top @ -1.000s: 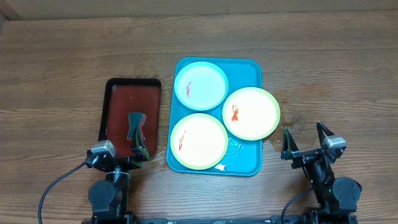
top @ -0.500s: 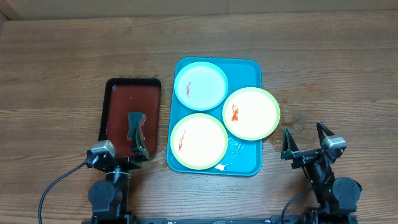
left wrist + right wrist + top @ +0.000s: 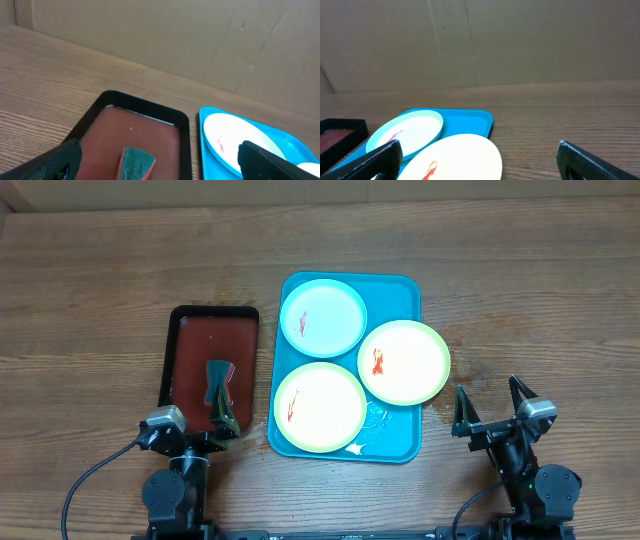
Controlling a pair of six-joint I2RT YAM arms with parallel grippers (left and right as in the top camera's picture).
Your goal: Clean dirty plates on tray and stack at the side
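Three plates lie on the turquoise tray (image 3: 400, 295). A white plate with a light-blue rim (image 3: 322, 317) sits at the back left with a red smear. A cream plate (image 3: 404, 361) overhangs the tray's right edge with a red smear. Another cream plate (image 3: 319, 407) sits at the front left, smeared near its left rim. My left gripper (image 3: 214, 418) is open at the near end of the dark red-brown tray. My right gripper (image 3: 491, 408) is open over bare table right of the turquoise tray. The wrist views show the white plate (image 3: 235, 140) (image 3: 405, 132) and the cream plate (image 3: 465, 157).
A dark red-brown tray (image 3: 190, 340) with a black rim lies left of the turquoise tray and holds a teal sponge (image 3: 217, 378), also seen in the left wrist view (image 3: 136, 162). Wet marks show on the turquoise tray's front right. A cardboard wall stands behind the table.
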